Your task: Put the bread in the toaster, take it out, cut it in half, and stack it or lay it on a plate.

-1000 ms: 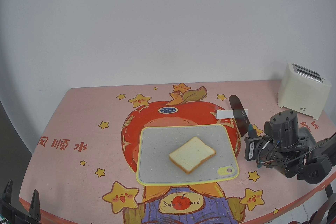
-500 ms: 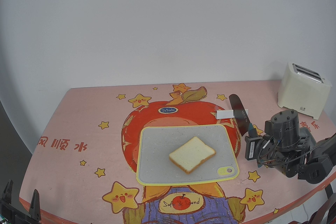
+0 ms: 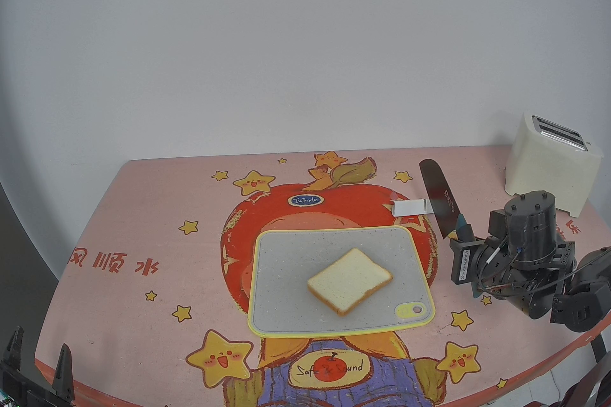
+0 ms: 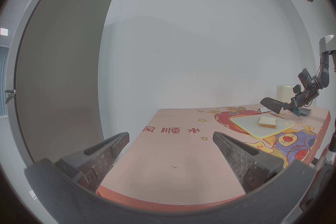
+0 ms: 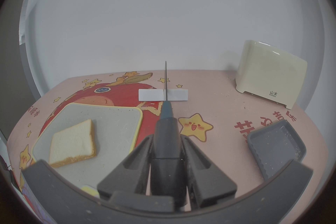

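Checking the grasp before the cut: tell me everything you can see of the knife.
The knife has a dark, round-tipped blade and a teal handle. The right gripper is shut on the handle; nothing else seems to touch it. It looks held clear of the table, blade on edge, pointing forward, right of the board and apart from the bread.

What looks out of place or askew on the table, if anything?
Little stands out. The bread slice lies turned cornerwise on the cutting board, not square with its edges. Small specks, perhaps crumbs, dot the grey tray beside the right arm. The right tool holds the knife off the table.
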You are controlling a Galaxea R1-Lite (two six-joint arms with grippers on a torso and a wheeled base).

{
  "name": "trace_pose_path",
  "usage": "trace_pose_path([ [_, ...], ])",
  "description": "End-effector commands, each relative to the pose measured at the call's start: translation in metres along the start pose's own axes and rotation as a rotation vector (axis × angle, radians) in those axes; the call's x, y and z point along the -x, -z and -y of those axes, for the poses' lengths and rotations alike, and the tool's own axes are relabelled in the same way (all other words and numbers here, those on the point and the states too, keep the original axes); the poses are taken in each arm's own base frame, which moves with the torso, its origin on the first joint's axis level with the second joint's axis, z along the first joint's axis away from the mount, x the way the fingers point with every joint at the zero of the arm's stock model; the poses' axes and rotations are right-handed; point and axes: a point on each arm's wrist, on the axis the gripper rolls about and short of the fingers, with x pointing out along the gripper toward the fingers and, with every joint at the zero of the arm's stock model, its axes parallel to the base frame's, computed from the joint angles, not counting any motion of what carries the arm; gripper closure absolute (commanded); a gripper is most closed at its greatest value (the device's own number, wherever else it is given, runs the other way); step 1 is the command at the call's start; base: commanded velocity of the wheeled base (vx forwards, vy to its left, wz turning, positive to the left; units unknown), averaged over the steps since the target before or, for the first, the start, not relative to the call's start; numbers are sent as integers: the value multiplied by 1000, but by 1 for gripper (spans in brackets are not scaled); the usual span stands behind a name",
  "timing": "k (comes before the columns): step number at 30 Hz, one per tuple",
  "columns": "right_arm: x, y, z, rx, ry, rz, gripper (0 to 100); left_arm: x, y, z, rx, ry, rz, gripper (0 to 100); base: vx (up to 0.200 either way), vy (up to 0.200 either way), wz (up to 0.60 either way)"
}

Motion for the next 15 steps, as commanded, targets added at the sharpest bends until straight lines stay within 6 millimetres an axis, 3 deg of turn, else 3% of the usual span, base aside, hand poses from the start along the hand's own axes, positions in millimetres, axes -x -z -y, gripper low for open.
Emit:
trace_pose_path([
  [1, 2, -1, 0, -2, -3, 7, 100, 0, 5, 0, 0, -1, -1, 0, 0, 0, 0],
  [7, 10, -5, -1, -7, -25, 29, 100, 0, 5, 0, 0, 1, -1, 0, 0, 0, 0],
  [10, 27, -11, -3, 11, -80, 71, 100, 0, 5, 0, 2, 1, -1, 0, 0, 0, 0],
  [15, 38, -12, -7, 23, -122, 87, 100, 0, 5, 0, 2, 1, -1, 0, 0, 0, 0],
])
